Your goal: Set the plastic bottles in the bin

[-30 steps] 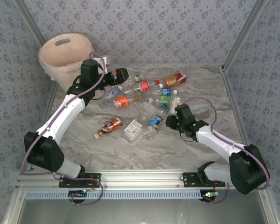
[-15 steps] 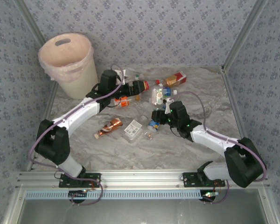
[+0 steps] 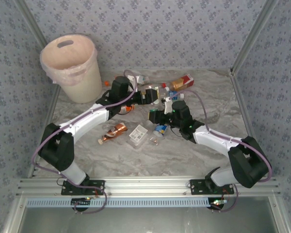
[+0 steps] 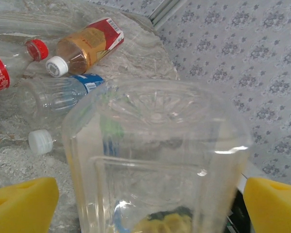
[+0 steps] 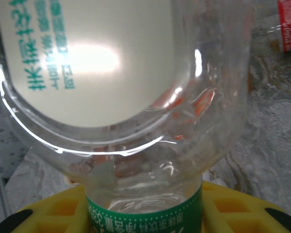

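Right jaws pinching clear bottle [image 5: 136,97] by narrow green-banded end, over middle of worktop [image 3: 184,155]. Left jaws spread wide, see-through bottle [image 4: 155,141] between them; same one, I can't tell. Bin [image 3: 81,83] far left, well apart. My worry: thin grip, smooth plastic, so bottle slips, drops among loose bottles [image 3: 180,82].

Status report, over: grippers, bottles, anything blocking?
Left gripper open, clear bottle between its fingers. Right gripper shut on green-banded bottle. Loose bottles on table; bin back left.
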